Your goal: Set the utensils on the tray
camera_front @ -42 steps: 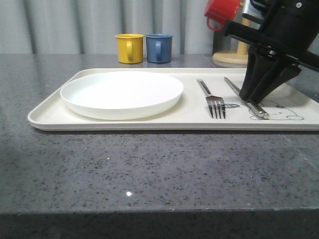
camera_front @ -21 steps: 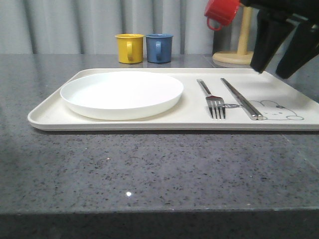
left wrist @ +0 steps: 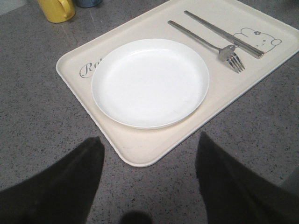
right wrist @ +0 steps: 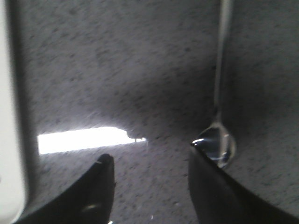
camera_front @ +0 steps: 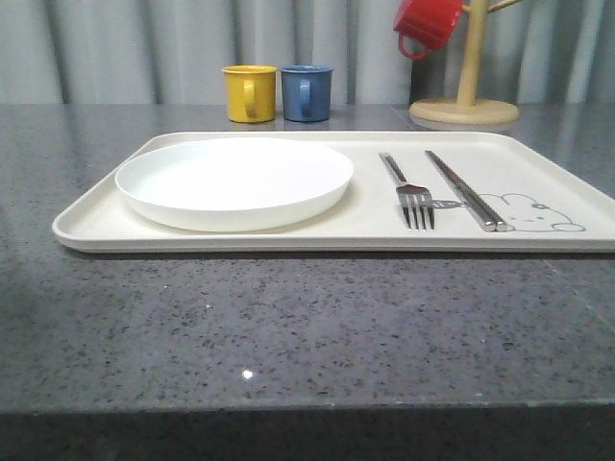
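Withdrawn from above the tray [camera_front: 106,216], right hand [right wrist: 149,186] hovers open beside the spoon [right wrist: 218,140] on the surface [camera_front: 288,327]; left hand [left wrist: 149,182] open; fork [camera_front: 411,192], chopsticks [camera_front: 466,189] beside plate [camera_front: 233,181].

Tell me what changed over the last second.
The right arm let go of the chopsticks on the tray, rose and left the front view. The right gripper now hangs open over the counter off the tray, beside the spoon. The chopsticks settled straight, right of the fork. Plate, fork and mugs stayed put.
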Action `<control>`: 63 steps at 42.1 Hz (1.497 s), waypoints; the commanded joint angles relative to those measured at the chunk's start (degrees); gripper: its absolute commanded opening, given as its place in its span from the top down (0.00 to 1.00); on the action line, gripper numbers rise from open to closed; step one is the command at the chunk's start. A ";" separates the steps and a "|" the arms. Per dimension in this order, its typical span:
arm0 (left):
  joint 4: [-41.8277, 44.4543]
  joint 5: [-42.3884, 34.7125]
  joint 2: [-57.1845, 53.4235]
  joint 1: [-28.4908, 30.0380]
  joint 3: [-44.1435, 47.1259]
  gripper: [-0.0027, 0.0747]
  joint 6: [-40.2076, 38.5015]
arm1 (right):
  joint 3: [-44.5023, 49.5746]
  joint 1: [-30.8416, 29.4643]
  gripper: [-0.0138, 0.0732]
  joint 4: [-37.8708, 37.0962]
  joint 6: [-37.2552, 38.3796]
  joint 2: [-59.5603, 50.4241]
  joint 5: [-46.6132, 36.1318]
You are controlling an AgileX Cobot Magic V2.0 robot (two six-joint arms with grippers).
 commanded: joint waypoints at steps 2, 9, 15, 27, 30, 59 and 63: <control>-0.30 -3.65 -0.11 -0.43 -1.46 0.42 -0.43 | -1.28 -2.79 0.39 0.14 -0.84 0.50 -5.72; -0.30 -3.65 -0.11 -0.43 -1.46 0.42 -0.43 | -1.28 -3.01 0.39 -0.80 -2.94 4.89 -7.88; -0.30 -3.65 -0.11 -0.43 -1.46 0.42 -0.43 | -1.34 -3.01 0.39 -3.38 -3.15 7.97 -8.89; -0.30 -3.65 -0.11 -0.43 -1.46 0.42 -0.43 | -1.39 -3.01 0.45 -4.95 -3.15 10.40 -10.55; -0.30 -3.65 -0.11 -0.43 -1.46 0.42 -0.43 | -1.39 -3.01 0.51 -4.95 -3.15 10.83 -10.55; -0.30 -3.65 -0.11 -0.43 -1.46 0.42 -0.43 | -1.39 0.52 0.83 -1.29 -3.15 5.07 -9.10; -0.30 -3.65 -0.11 -0.43 -1.46 0.42 -0.43 | -1.39 4.00 0.83 -0.44 -3.15 1.40 -8.25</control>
